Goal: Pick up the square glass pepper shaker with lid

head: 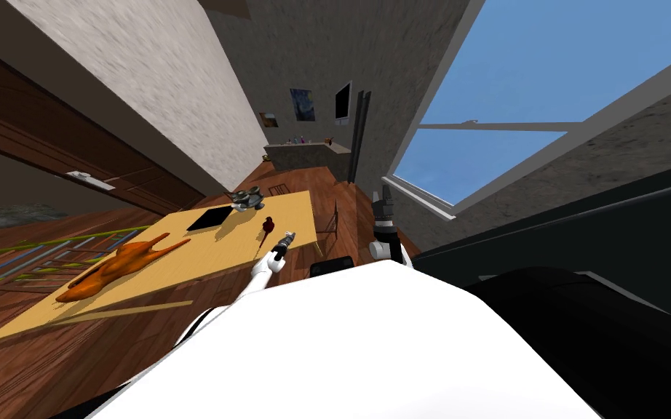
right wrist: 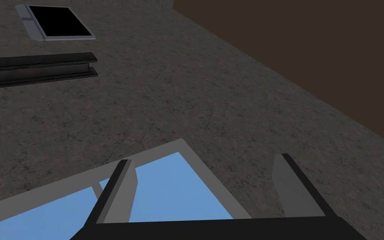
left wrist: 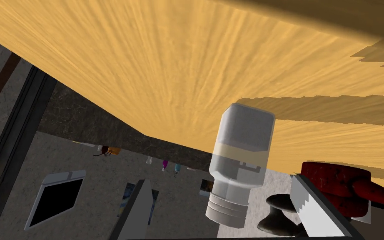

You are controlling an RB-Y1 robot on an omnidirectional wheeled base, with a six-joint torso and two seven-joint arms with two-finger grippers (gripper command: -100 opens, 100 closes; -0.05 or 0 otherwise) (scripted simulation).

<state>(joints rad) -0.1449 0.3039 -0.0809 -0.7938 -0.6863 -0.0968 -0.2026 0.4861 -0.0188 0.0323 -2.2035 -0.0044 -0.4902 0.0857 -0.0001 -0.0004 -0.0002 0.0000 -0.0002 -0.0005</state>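
Yellow wood-grain tabletop (head: 294,207) carries, from left to right: an orange roast bird (head: 119,265), a flat black square tray (head: 210,217), a grey cluster of objects (head: 247,196) at the far edge, and a small dark red object (head: 267,225).

Left gripper (head: 287,236) is extended over the right part of the table, just beside the dark red object. Its fingers are spread apart, and neither one touches anything.

Pepper shaker (left wrist: 239,162) is a pale, see-through square body with a ribbed round lid. It stands on the tabletop with the lid end away from the surface. In the left wrist view it lines up with the gap between the spread fingers, roughly centred and clear of both. The dark red object sits near the shaker, on the far side of one finger.

Right gripper (head: 383,198) is held up, right of the table and well apart from the shaker. Its fingers are spread wide with nothing between them.
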